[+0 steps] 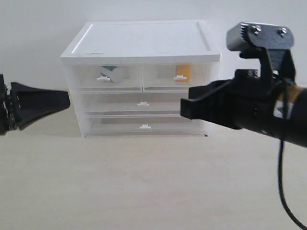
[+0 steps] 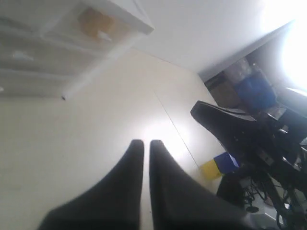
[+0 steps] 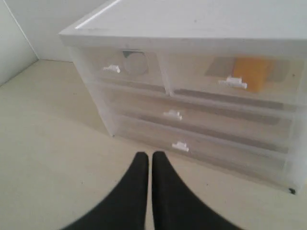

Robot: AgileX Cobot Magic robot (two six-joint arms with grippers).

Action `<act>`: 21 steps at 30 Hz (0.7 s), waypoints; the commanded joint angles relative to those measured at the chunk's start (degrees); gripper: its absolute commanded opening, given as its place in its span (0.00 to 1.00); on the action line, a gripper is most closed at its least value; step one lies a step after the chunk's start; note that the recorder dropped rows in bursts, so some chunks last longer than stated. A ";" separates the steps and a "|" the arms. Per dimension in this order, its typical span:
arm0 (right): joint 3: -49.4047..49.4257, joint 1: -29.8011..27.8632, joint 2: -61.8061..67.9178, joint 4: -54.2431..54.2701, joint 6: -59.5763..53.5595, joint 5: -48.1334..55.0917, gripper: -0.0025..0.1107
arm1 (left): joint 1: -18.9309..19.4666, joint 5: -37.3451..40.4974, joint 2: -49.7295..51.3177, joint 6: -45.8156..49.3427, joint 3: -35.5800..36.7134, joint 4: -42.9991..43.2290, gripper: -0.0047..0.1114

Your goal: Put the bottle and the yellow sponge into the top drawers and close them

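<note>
Translucent plastic forms the drawer unit (image 1: pixel 144 43), which has a white top and stands on the pale table (image 1: pixel 144 182) against a plain wall (image 1: pixel 38 24). Its upper row has two half-width compartments, named here as your exterior view shows them: the left top drawer (image 1: pixel 88 77) and the right top drawer (image 1: pixel 158 76). Both fronts sit flush with the face of the unit, so you can read both as closed. Below them lie the two full-width drawers (image 1: pixel 115 104), also pushed in.

Inside the left top drawer you can see the bottle (image 1: pixel 115 74), lying on its side with its round end towards the front; a trace of teal label shows through the plastic. Inside the right top drawer is the yellow sponge (image 1: pixel 183 73), close behind the small white tab handle.

Your left gripper (image 1: pixel 64 99) hovers over the table beside the unit's left side. Its black fingers are pressed together with nothing between them, and its wrist view shows it clear of the unit.

Your right gripper (image 3: pixel 146 155) points at the front of the unit, level with the full-width drawers in the exterior view. Its fingers also meet with nothing between them, and its wrist view shows bare table between the tips and the drawer fronts.
</note>
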 commanded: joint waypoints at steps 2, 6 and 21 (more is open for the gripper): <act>6.13 -0.32 -7.46 -0.58 0.96 4.62 0.02 | -0.22 3.12 -3.78 0.98 9.37 -1.29 0.07; 6.73 -0.32 -10.10 -0.58 0.96 9.24 0.02 | -0.22 2.90 -3.89 0.98 11.72 -0.41 0.07; 6.73 -0.32 -10.78 -0.58 0.96 7.86 0.02 | -0.22 2.81 -3.89 0.98 11.82 -0.90 0.07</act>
